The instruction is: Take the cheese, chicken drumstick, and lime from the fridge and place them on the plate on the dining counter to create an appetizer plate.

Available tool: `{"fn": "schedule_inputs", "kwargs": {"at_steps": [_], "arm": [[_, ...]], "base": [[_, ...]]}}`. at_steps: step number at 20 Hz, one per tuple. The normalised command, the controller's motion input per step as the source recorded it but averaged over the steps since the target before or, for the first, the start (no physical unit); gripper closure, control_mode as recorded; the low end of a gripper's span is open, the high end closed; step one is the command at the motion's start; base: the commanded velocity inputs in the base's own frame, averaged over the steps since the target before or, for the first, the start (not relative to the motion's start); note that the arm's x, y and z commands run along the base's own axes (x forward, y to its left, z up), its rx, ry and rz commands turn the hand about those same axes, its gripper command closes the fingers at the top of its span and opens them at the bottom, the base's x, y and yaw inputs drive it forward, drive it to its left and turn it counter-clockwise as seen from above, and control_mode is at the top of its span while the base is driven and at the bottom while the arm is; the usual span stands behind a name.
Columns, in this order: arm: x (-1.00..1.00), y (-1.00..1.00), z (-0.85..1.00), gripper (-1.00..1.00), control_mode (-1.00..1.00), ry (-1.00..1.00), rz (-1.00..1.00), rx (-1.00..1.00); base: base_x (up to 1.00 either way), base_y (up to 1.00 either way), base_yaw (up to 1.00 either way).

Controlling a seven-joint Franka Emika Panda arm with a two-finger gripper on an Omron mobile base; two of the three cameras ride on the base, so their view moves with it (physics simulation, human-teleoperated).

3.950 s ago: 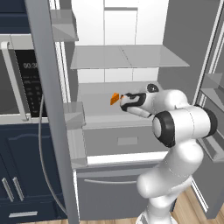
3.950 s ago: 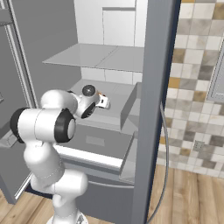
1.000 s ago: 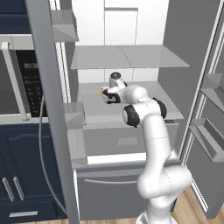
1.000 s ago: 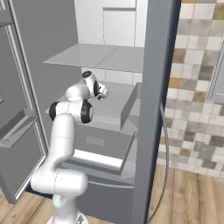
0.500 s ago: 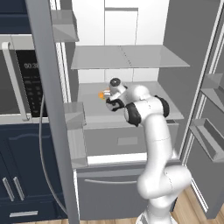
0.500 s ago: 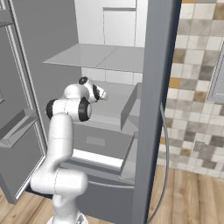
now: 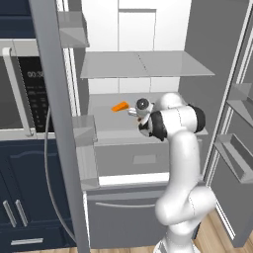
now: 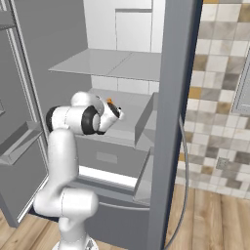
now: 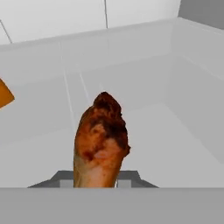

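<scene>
Open fridge [image 7: 197, 44] with the white arm reaching in over its middle shelf [image 7: 106, 123], above the closed drawer [image 7: 136, 159] and below the glass shelf [image 7: 146, 64].

Gripper [image 7: 132, 112]: in the left base view it sits at the end of the arm, pointing left over the middle shelf, just right of the orange wedge of cheese [image 7: 120, 106]. In the right base view the gripper [image 8: 117, 114] faces toward the back of the fridge, with the cheese [image 8: 110, 101] showing as a small orange tip just above and behind it.

Chicken drumstick [image 9: 100, 142]: in the hand view it stands upright between the two dark fingertips [image 9: 65, 178], its browned, meaty end uppermost and its paler narrow end down at the tips. The jaws are clamped on its lower part, one tip on each side. The drumstick shows only as a small brown bit at the gripper in the left base view.

Cheese [image 9: 4, 94], hand view: an orange corner at the left edge, well apart from the drumstick, resting on the pale shelf floor [image 9: 175, 148].

Surroundings: a fridge door [image 7: 59, 123] stands open at the left with its bins [image 7: 84, 129], in front of a microwave [image 7: 22, 89] and dark blue cabinets [image 7: 24, 197]. The other door [image 8: 171, 122] stands open against a tiled wall [image 8: 219, 97].
</scene>
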Motion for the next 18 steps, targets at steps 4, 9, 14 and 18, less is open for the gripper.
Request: {"fn": "schedule_inputs", "kwargs": {"at_steps": [4, 9, 14, 18], "arm": [[-1.0, -0.19, 0.5, 1.0, -1.0, 0.29, -0.01, 0.0], [-1.0, -0.06, 0.95, 1.0, -1.0, 0.34, -0.02, 0.0], [-1.0, -0.04, 0.51, 1.0, -1.0, 0.33, -0.07, 0.0], [-1.0, -0.05, 0.62, 1.0, -1.0, 0.32, -0.09, 0.0]], "base": [[0.0, 0.0, 0.0], [0.0, 0.0, 0.0], [0.0, 0.0, 0.0], [0.0, 0.0, 0.0]]}}
